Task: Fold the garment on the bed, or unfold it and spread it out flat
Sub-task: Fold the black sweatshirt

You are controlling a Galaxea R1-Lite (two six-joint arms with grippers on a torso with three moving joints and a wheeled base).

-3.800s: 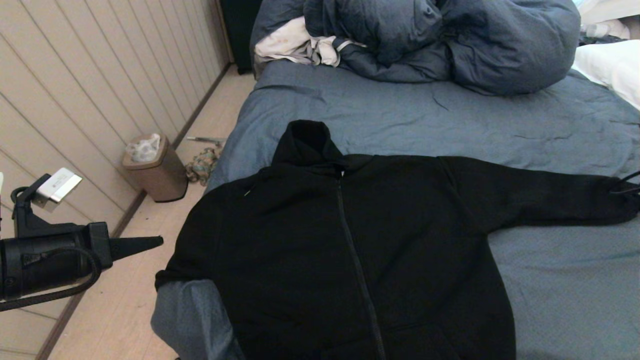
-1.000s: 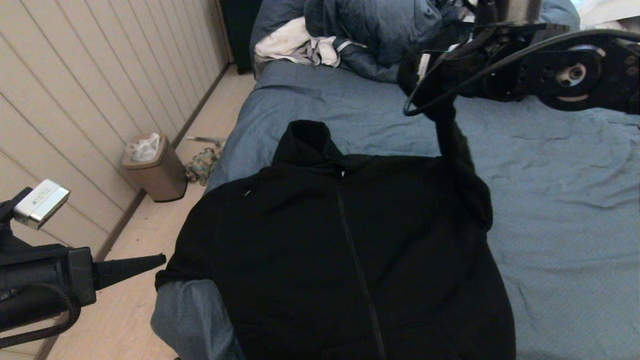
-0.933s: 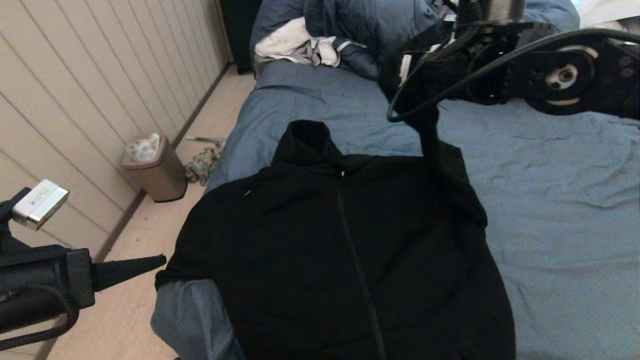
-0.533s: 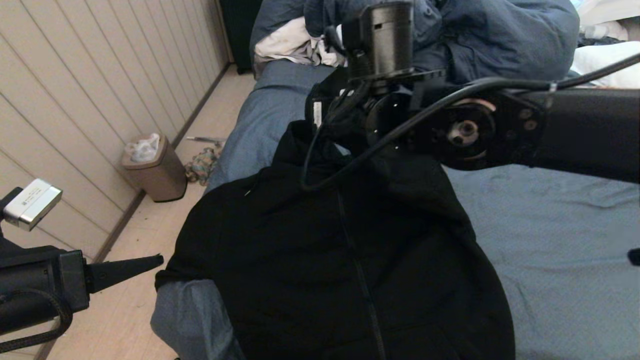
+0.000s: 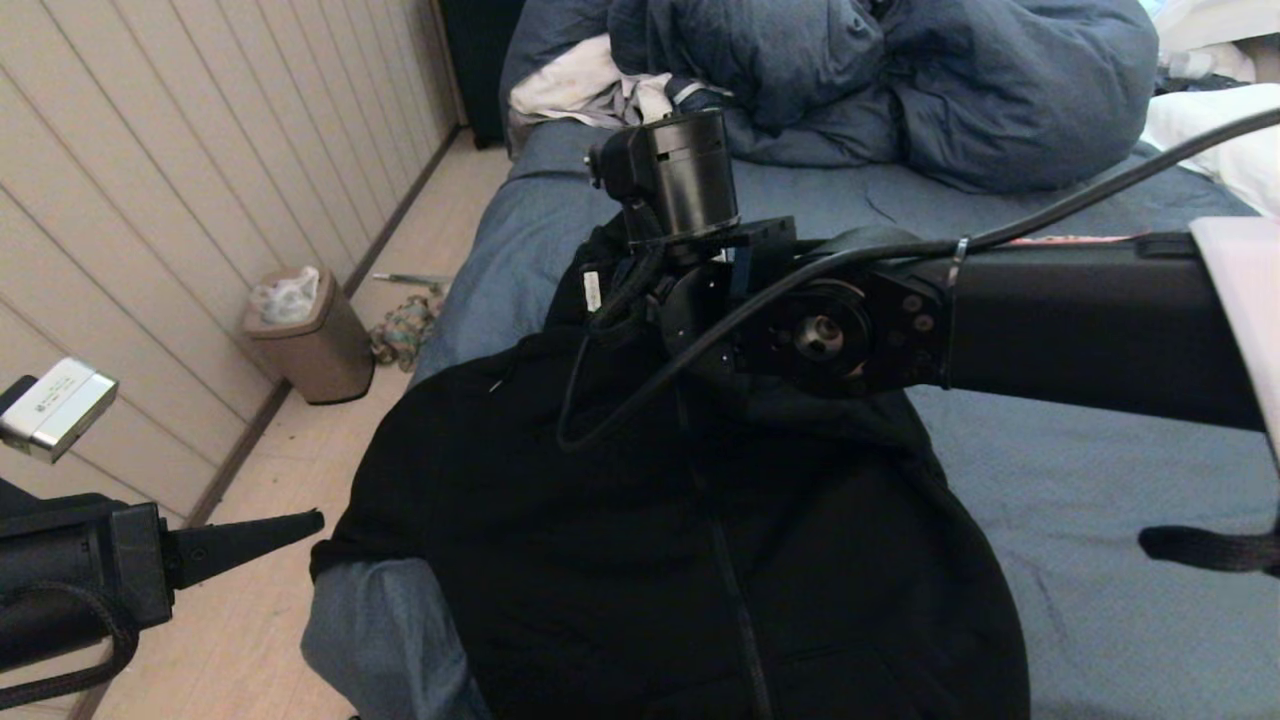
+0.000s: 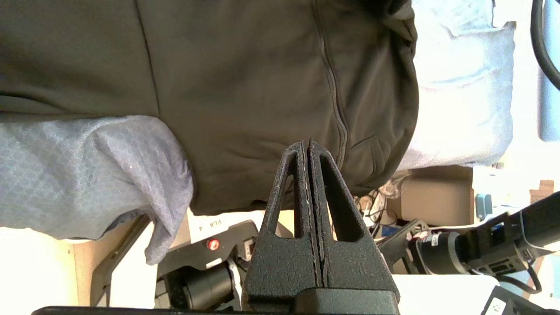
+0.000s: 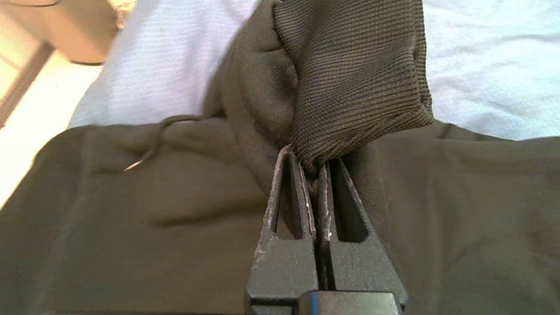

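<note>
Home bedroom, bed [image 5: 1100, 480], rumpled duvet [image 5: 900, 80], waste bin [image 5: 315, 345]

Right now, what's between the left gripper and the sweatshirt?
Only bare wooden floor in the head view: the left gripper, jaws shut, hangs beside the bed, short of the sweatshirt.

puffy dark blue duvet [image 5: 900, 90], white-grey cloth [image 5: 590, 85], brown bin [image 5: 310, 340], panelled wall [image 5: 150, 170]

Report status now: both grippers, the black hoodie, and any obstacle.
Right gripper shut on ribbed sleeve cuff, over black zip-up hooded sweatshirt. Left gripper shut, empty, beside blue-grey bed. No obstacle seen.
</note>
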